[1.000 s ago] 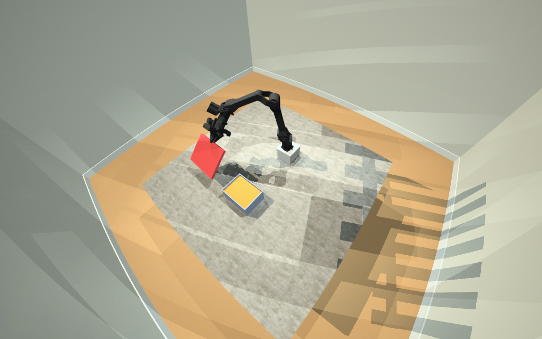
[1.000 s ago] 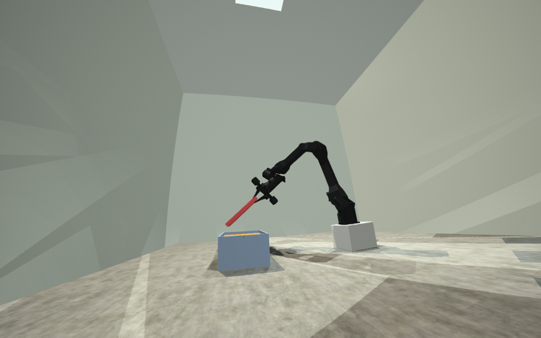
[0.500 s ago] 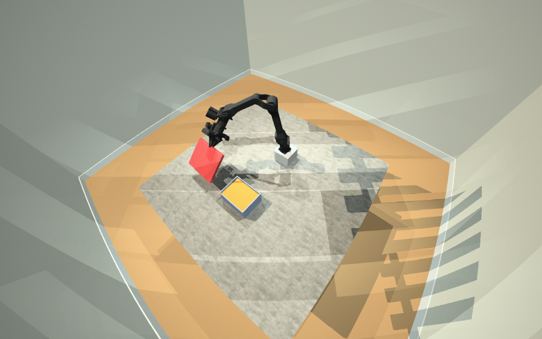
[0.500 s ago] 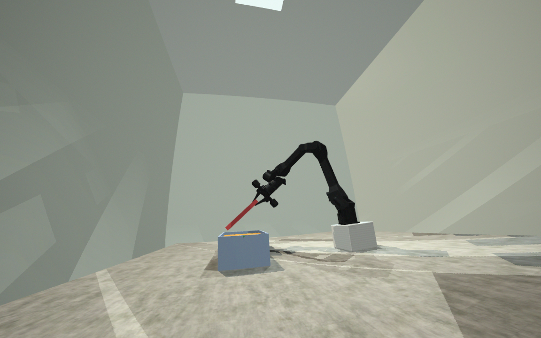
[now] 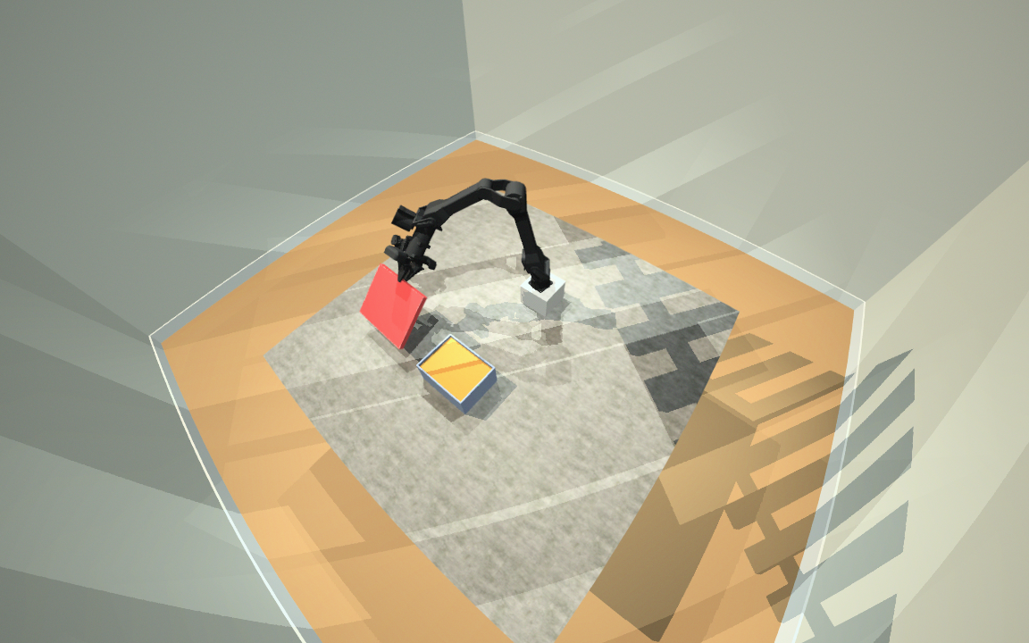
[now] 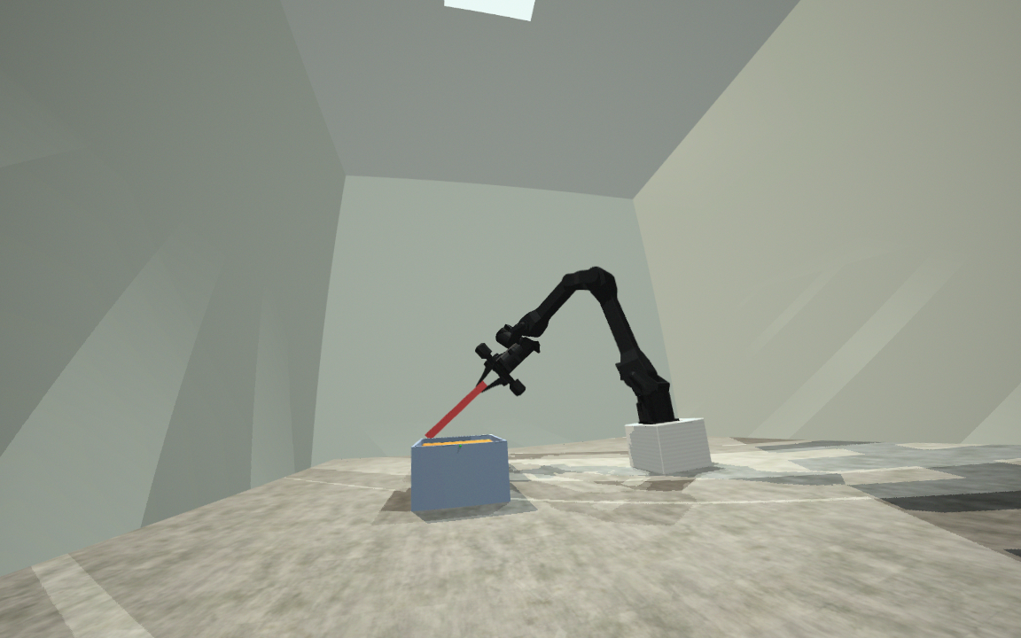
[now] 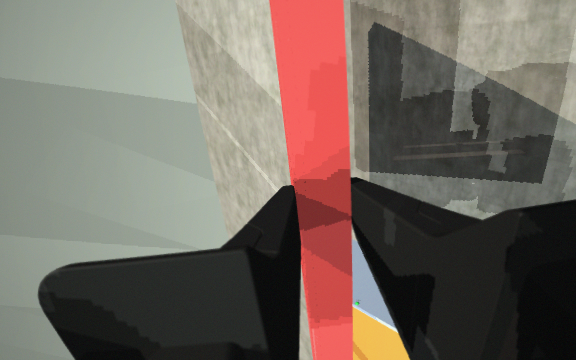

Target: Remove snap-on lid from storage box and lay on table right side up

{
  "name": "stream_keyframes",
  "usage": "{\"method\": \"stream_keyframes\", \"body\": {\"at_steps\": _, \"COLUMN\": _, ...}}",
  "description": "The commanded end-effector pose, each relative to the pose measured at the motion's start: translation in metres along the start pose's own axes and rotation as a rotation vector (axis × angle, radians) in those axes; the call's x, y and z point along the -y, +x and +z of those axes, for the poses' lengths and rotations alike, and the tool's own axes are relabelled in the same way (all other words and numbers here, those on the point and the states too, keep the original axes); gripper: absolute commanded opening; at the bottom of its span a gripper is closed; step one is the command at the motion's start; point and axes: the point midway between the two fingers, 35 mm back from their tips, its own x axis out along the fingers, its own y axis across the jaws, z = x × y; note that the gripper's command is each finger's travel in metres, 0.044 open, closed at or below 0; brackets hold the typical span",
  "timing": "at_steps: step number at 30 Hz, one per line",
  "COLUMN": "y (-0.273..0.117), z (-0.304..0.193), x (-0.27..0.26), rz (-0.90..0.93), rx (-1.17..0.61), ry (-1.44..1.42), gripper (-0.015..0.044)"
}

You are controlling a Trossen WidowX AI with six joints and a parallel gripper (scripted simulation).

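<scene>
Top view: shows the lid [image 5: 392,310] [image 6: 450,414] [image 7: 318,100] off the storage box [image 5: 480,391] [image 6: 460,479] [image 7: 365,270], slanting beside it rather than above. Leaves the box upright on the table [image 5: 502,480] [image 6: 498,571] [image 7: 248,100], with the yellow interior [image 5: 454,371] [image 6: 458,441] [image 7: 373,340] exposed.

Grasps the lid by one edge with the gripper [image 5: 402,278] [image 6: 482,386] [image 7: 319,193], one finger against each broad face. Probably suits this thin panel well, giving a firm hold and leaving the far edge free to meet the table first. In the exterior view, slopes down from the fingers, away from the pedestal [image 5: 546,304] [image 6: 684,447]; overlaps the box rim only by line of sight, judging by the gap seen from above. Cannot tell exactly how near the table the low edge hangs.

Seems to be at the lowering stage, past the removal, with the laying flat not yet done. Likely calls for settling the far edge, then easing the wrist down toward level before letting go. Could flop or slide after an early release at this tilt, or nudge the box by drifting sideways. Probably needs the upper face kept upward throughout.
</scene>
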Motion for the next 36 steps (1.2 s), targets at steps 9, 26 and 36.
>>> {"method": "stream_keyframes", "body": {"at_steps": 9, "y": 0.006, "z": 0.0, "x": 0.006, "rz": 0.009, "rx": -0.002, "ry": -0.004, "gripper": 0.0}}
{"method": "stream_keyframes", "body": {"at_steps": 26, "y": 0.015, "z": 0.0, "x": 0.016, "rz": 0.009, "rx": -0.002, "ry": -0.004, "gripper": 0.0}}
{"method": "stream_keyframes", "body": {"at_steps": 36, "y": 0.02, "z": 0.0, "x": 0.022, "rz": 0.009, "rx": -0.003, "ry": -0.004, "gripper": 0.0}}
